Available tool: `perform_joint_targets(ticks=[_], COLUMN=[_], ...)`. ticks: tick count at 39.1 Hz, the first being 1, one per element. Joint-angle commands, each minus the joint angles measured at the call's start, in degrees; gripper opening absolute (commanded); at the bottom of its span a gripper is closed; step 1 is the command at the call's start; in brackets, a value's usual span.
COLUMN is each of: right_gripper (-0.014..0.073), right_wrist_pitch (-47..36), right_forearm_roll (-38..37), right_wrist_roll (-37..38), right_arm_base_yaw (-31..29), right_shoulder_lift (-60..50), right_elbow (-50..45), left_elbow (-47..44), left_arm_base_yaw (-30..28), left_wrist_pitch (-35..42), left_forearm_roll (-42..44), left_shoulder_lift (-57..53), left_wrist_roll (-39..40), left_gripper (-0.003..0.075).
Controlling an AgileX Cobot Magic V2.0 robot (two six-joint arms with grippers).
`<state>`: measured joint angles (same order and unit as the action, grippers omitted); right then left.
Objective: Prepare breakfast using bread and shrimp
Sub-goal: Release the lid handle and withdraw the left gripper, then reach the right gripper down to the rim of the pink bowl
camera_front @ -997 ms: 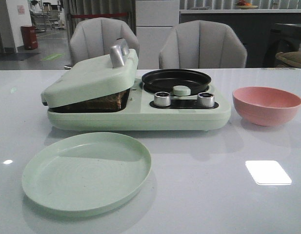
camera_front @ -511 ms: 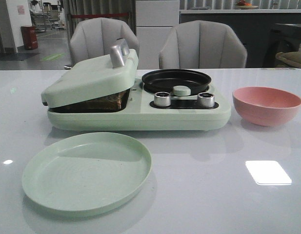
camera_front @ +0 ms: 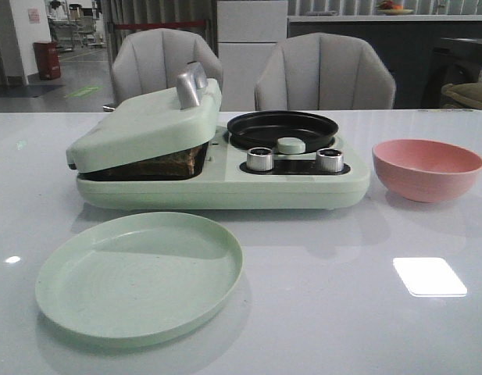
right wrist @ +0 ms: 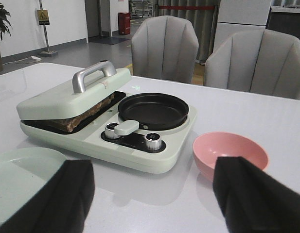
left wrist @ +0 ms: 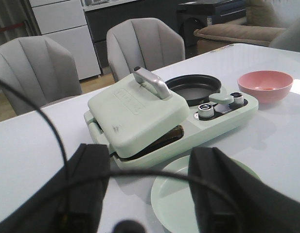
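Nothing on the worktop [camera_front: 319, 312] has shifted since the earlier frames; every item sits where it was. Nearest the robot, the left gripper [left wrist: 150, 194] and the right gripper [right wrist: 154, 199] hang above the near edge, the left with its dark fingers about half open, the right with its fingers spread wide apart, and nothing between them. Just beyond lies a pale green plate [camera_front: 139, 275], bare, on the left side. Behind it stands the mint-green breakfast maker [camera_front: 217, 156]. Its hinged lid [camera_front: 143, 125], with a silver handle [camera_front: 190, 84], rests tilted on the bread [camera_front: 174, 164], whose dark brown crust edge shows in the gap under the lid. On the maker's right half sit a black round pan [camera_front: 282, 129] and two silver knobs [camera_front: 260, 158]. A pink bowl [camera_front: 426, 169] stands to the right of the maker, apart from it; the shrimp cannot be made out. Two grey chairs [camera_front: 323, 70] stand behind the worktop.
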<state>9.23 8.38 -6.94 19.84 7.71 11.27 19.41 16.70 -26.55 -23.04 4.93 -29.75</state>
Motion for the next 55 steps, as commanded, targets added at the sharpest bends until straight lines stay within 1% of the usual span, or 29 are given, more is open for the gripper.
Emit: perform_joint_targets(ticks=[1,4,11,13,25,30,32,33,35,44,48,52,55], right_gripper=[0.0602,0.0602,0.0602,0.0602,0.0602,0.0602,0.0602,0.0602,0.0602,0.0602,0.0602,0.0602,0.0602], right_wrist_pitch=[-4.5,-5.0,-8.0,-8.2,-8.4,-6.3,-5.7,-5.6,-6.0,-4.5,-1.7,2.7,5.3], right_forearm_roll=[-0.1,-0.1,-0.1,-0.1,-0.3,-0.4,-0.3,-0.3,-0.3,-0.1,2.0,6.2,6.5], right_wrist_roll=[-0.3,-0.3,-0.3,-0.3,-0.3,-0.4,-0.3,-0.3,-0.3,-0.3,0.7,3.3,3.3], right_arm_base_yaw=[-0.2,-0.2,-0.2,-0.2,-0.2,-0.2,-0.2,-0.2,-0.2,-0.3,-0.8,-3.4,-5.7], right_shoulder_lift=[0.4,0.4,0.4,0.4,1.7,7.3,10.6,13.9,16.1,19.9,22.5,26.9,29.7], right_elbow=[1.5,1.5,1.5,1.5,2.6,7.3,10.1,12.9,14.7,15.7,18.2,22.9,26.3], left_elbow=[0.7,0.7,0.7,0.7,0.7,0.7,0.7,0.7,0.7,0.7,0.7,0.7,0.7], left_arm_base_yaw=[-0.1,-0.1,-0.1,-0.1,-0.1,-0.1,-0.1,-0.1,-0.1,-0.1,-0.1,-0.1,-0.1], left_wrist_pitch=[5.6,5.6,5.6,5.6,5.5,3.9,3.9,3.9,3.9,3.9,3.9,3.8,3.8], left_forearm_roll=[-2.2,-2.2,-2.2,-2.2,-2.2,-2.2,-2.2,-2.2,-2.2,-2.2,-2.2,-2.2,-2.2], left_shoulder_lift=[0.6,0.6,0.6,0.6,0.6,0.6,0.6,0.6,0.6,0.6,0.6,0.6,0.6], left_wrist_roll=[0.7,0.7,0.7,0.7,0.7,0.7,0.7,0.7,0.7,0.7,0.7,0.7,0.7], left_gripper=[0.0373,0.0313,0.0105,0.0116,0.0114,0.0114,0.0114,0.0114,0.0114,0.0114,0.0114,0.0114,0.0114])
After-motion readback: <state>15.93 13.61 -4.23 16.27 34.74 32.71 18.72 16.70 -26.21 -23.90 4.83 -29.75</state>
